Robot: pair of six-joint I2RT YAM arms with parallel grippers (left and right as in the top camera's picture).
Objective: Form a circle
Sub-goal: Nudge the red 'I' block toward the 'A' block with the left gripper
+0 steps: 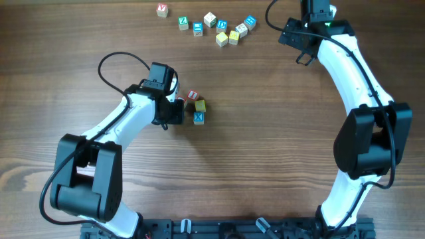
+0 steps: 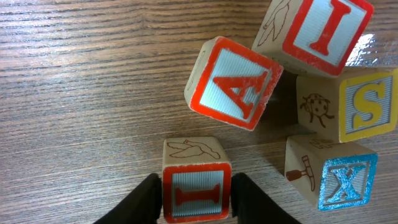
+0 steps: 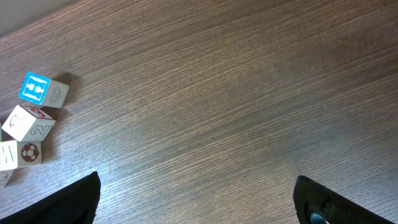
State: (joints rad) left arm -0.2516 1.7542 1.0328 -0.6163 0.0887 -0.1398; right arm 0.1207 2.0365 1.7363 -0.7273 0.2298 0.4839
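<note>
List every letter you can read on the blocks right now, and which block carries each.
"I", red: gripped cube between the left gripper fingers.
"A", red: tilted cube.
"I", red: far cube.
"S", yellow: ladybird cube.
"X", blue: hammer cube.
Blue-faced cube in the right wrist view: maybe "H", unsure.
Loose cubes overhead: too small to read.

Bright, even light, soft short shadows, sharp focus

Dark wood-grain table; soft, even light.
</note>
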